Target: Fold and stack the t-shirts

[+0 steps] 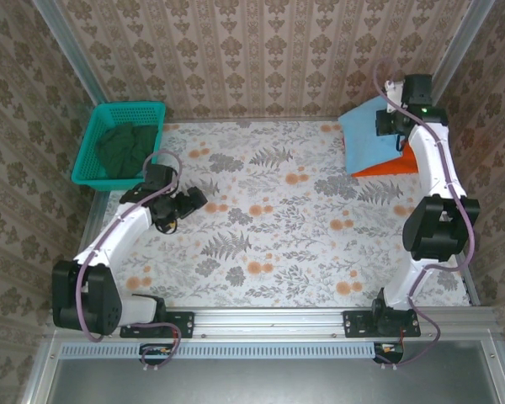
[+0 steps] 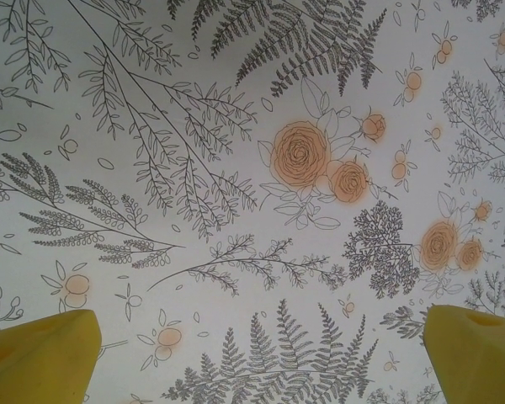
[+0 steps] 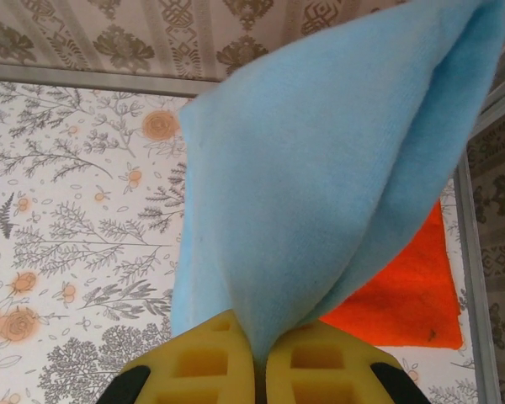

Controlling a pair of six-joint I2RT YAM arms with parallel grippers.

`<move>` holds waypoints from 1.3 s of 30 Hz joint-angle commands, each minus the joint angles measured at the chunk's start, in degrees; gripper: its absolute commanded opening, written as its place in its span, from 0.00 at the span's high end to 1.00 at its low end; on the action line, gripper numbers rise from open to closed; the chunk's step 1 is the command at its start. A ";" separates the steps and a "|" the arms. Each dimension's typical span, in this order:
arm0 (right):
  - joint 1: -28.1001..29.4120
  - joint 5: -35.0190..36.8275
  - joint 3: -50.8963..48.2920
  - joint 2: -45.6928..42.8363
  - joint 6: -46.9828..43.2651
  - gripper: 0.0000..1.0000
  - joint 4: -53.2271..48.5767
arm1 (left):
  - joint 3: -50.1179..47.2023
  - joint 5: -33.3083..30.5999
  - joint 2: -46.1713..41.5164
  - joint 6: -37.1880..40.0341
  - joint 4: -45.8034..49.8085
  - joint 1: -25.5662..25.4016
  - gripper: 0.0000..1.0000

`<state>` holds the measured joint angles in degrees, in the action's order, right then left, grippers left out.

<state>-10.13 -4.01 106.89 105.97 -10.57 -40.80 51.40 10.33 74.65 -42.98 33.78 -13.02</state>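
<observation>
— Two tees: where are they?
— Far right corner. My right gripper [image 3: 259, 360] pinches the blue tee [image 3: 337, 168], held above the orange tee [image 3: 404, 295] lying on the table [image 3: 67, 210].
— And the other side?
— My left gripper [image 2: 257, 362] is spread wide, holding nothing.

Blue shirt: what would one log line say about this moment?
right gripper: shut on light-blue t-shirt, over orange t-shirt | left gripper: open above tablecloth | basket: dark green cloth
</observation>
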 commanded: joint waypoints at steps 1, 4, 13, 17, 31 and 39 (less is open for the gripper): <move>-1.02 -2.17 3.64 3.15 -1.19 1.00 -0.66 | 1.08 0.83 0.87 -0.76 0.67 0.45 0.00; -1.81 -2.57 6.05 6.80 -0.97 1.00 -1.43 | 1.83 0.92 1.57 -0.50 1.53 0.53 0.00; -4.54 -4.03 19.46 20.50 -0.50 1.00 -5.45 | 3.17 1.28 2.84 -1.34 4.50 0.45 0.00; -5.80 -3.83 24.54 24.83 -0.55 1.00 -6.59 | 3.68 1.24 3.13 -2.17 5.69 0.10 0.00; -10.15 -5.52 35.07 35.92 1.78 0.98 -8.09 | 8.36 -0.32 5.15 -1.92 10.95 -0.34 0.00; -14.23 1.19 41.73 40.79 10.29 0.58 -9.00 | 12.03 -0.46 6.05 -1.78 12.36 -1.94 0.00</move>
<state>-23.05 -6.31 145.12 145.84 -4.25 -48.10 60.58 10.52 80.29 -44.01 44.16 -14.02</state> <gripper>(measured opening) 0.421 0.999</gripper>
